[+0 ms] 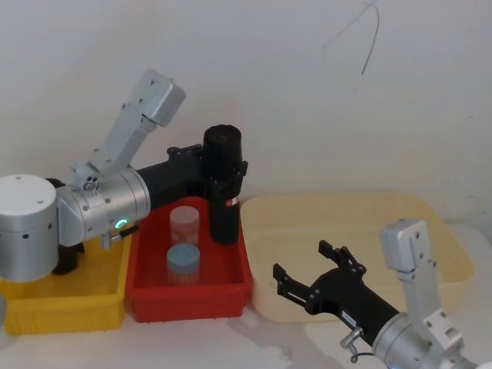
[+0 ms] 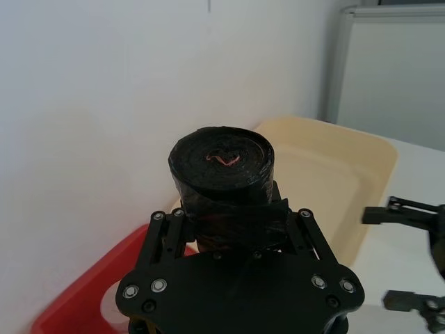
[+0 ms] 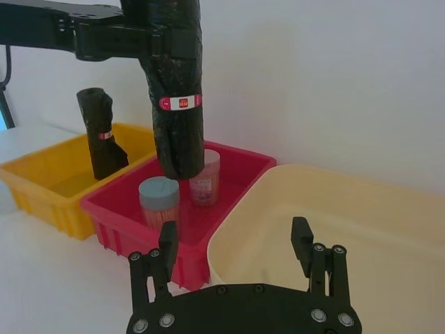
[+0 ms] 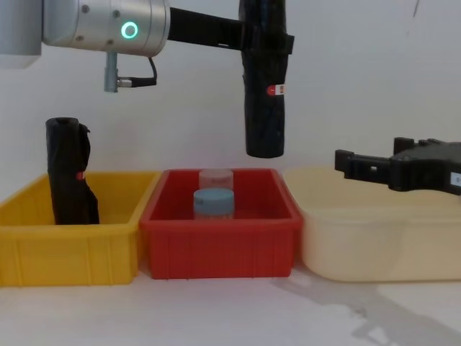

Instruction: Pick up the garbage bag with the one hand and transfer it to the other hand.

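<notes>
Garbage bag (image 4: 264, 94): a smooth black roll hanging upright in the air, clear of every bin, its lower end above the far part of the red bin and higher than the bin's rim.
Sticker (image 3: 179, 103): a red-and-white band round the roll, below the place where it is gripped.
Left claw (image 4: 265, 43): closed across the upper part of the roll with a finger on each side; the top end of the roll stands up above the fingers. The arm reaches in from the left, and a green ring light shines on it.
Right claw (image 1: 300, 259): fingers spread wide with nothing between them. It hovers over the cream tub, just above rim level, pointing toward the roll and well apart from it.
Red bin (image 4: 223, 249): stands on the counter between the other two containers and holds two jars.
Blue-lidded jar (image 4: 214, 202): upright in the red bin, on the near side.
Clear jar (image 4: 216, 176): upright just behind the blue-lidded one.
Yellow bin (image 4: 65, 252): leftmost, touching the red bin.
Second black roll (image 4: 68, 173): lumpier, standing in the yellow bin.
Cream tub (image 4: 360, 238): rightmost, just beside the red bin.
Counter (image 4: 216, 310): white, carrying all three containers.
</notes>
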